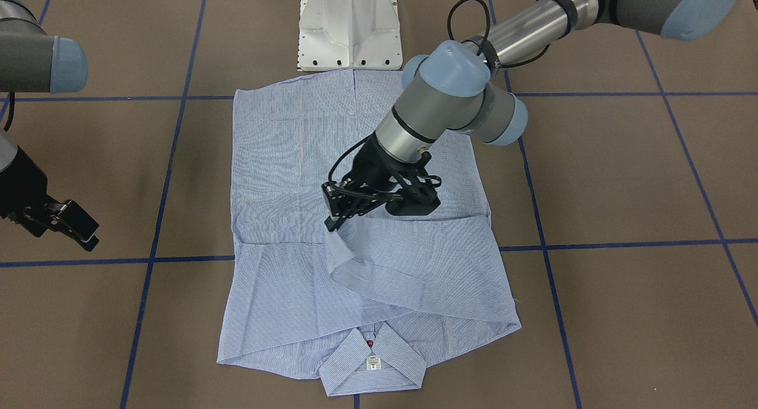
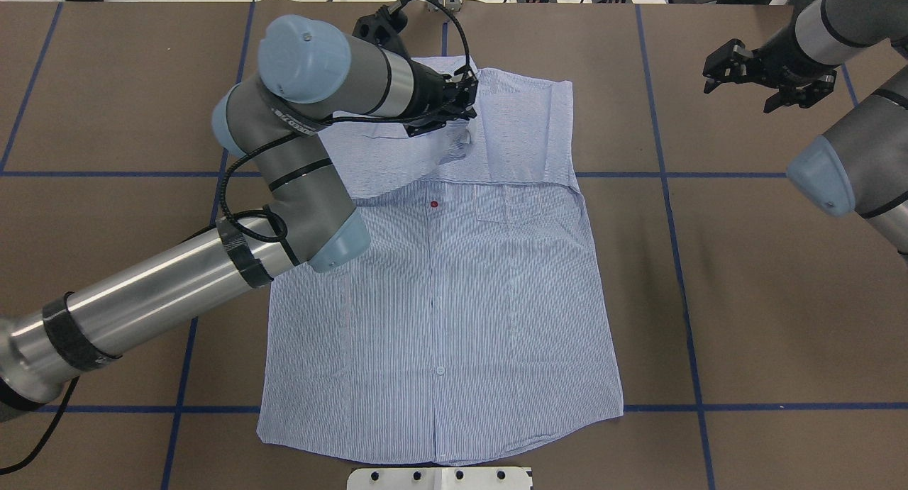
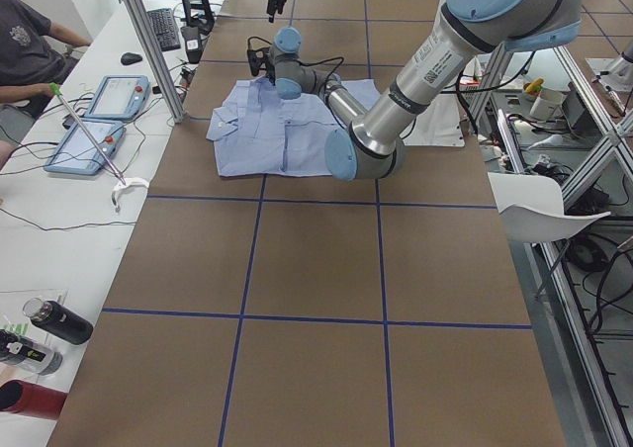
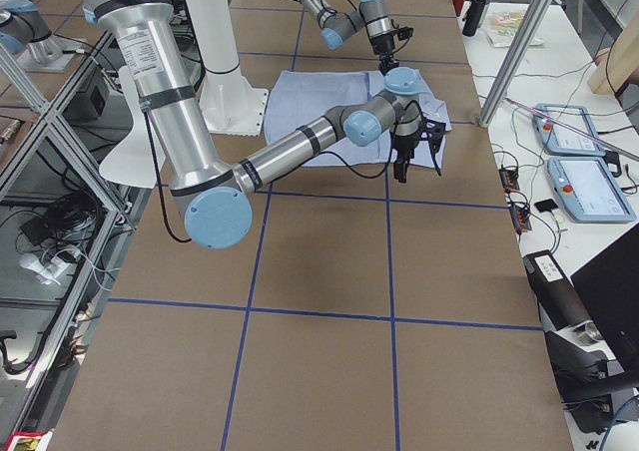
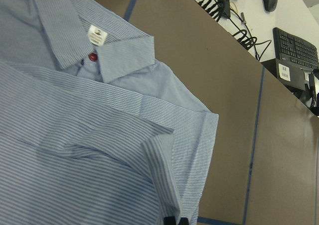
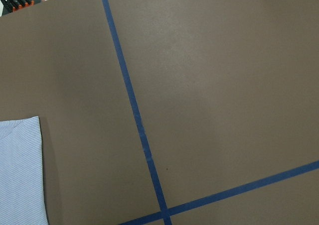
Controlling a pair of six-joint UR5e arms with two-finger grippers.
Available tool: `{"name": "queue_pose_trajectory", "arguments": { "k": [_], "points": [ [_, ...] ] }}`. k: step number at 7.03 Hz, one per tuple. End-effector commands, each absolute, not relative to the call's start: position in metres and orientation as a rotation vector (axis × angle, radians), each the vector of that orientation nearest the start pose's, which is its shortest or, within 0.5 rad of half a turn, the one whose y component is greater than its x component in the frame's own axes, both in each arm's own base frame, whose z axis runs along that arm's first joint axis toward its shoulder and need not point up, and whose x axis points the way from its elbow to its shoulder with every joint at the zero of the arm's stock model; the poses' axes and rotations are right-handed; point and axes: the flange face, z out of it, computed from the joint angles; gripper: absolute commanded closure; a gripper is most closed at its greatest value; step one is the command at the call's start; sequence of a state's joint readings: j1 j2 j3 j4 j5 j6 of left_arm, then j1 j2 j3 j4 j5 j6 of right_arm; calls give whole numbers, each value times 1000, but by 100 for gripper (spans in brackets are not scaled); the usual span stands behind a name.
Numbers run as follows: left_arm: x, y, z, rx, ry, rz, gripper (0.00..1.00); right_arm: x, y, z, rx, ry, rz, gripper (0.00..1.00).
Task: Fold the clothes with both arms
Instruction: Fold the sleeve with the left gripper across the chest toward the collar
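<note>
The striped shirt (image 1: 284,160) lies flat on the brown table, front side up, with its collar (image 1: 373,361) away from the robot. It also shows in the overhead view (image 2: 461,298). My left gripper (image 1: 333,222) is shut on a sleeve cuff and holds it lifted over the shirt's chest, the sleeve folded across the body. In the overhead view the left gripper (image 2: 464,118) is near the collar end. The left wrist view shows the collar's label (image 5: 97,36) and the pinched cuff (image 5: 162,175). My right gripper (image 2: 745,75) is open and empty, off the shirt to the side.
The white pedestal base (image 1: 348,27) stands at the shirt's hem. Blue tape lines (image 6: 134,115) cross the table. The right wrist view shows bare table and a shirt edge (image 6: 20,170). Operators' tablets (image 3: 104,121) and cables lie beyond the table's far edge.
</note>
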State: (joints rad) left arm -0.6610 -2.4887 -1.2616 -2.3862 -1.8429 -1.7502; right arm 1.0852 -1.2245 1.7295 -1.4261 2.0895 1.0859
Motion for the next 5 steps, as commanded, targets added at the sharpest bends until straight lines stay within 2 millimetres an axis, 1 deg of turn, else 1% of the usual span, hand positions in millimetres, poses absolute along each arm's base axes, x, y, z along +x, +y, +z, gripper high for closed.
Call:
{"name": "queue_pose_trajectory", "arguments": {
  "k": [1, 3, 4, 5],
  "points": [
    [583, -531, 99, 135, 1444, -530, 100, -215, -586, 381, 95, -809, 396, 0],
    [596, -526, 103, 146, 1430, -541, 100, -214, -586, 382, 96, -807, 399, 0],
    [608, -521, 100, 165, 1424, -557, 54, -215, -586, 382, 96, -808, 398, 0],
    [621, -527, 81, 160, 1419, -561, 1, -214, -585, 379, 98, -811, 400, 0]
  ]
}}
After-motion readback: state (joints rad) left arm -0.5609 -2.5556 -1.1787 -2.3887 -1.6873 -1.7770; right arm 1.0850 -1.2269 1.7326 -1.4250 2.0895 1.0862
